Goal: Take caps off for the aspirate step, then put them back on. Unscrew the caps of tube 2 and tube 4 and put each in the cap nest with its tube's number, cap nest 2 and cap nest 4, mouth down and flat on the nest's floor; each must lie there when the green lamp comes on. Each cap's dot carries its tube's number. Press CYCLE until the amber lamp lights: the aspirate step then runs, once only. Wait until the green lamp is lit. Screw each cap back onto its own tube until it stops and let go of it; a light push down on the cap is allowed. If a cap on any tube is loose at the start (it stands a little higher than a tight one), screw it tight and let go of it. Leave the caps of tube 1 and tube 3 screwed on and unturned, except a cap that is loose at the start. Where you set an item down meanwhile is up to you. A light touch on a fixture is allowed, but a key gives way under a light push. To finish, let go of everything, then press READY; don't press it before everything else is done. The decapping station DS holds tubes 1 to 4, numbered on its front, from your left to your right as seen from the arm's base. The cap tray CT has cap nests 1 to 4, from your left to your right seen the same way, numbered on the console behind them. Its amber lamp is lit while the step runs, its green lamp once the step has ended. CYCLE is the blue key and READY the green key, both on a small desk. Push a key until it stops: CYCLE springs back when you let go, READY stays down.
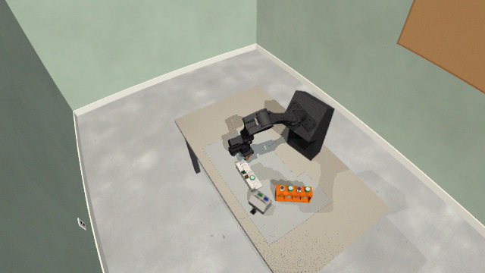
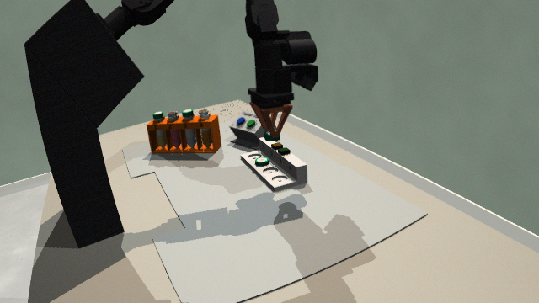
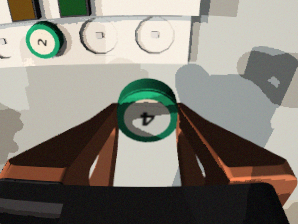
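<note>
My gripper is shut on a green-rimmed cap whose dot reads 4. It hangs above the mat, on the near side of the cap tray and roughly level with empty nest 4. Nest 3 is empty. The cap marked 2 lies in nest 2; it also shows in the exterior view. The amber lamp and green lamp look dark. On the orange station, tube 2 and tube 4 stand uncapped; the other two carry green caps.
The key desk with the blue key and green key stands beyond the tray, close behind my gripper. The arm's black base block stands at the left.
</note>
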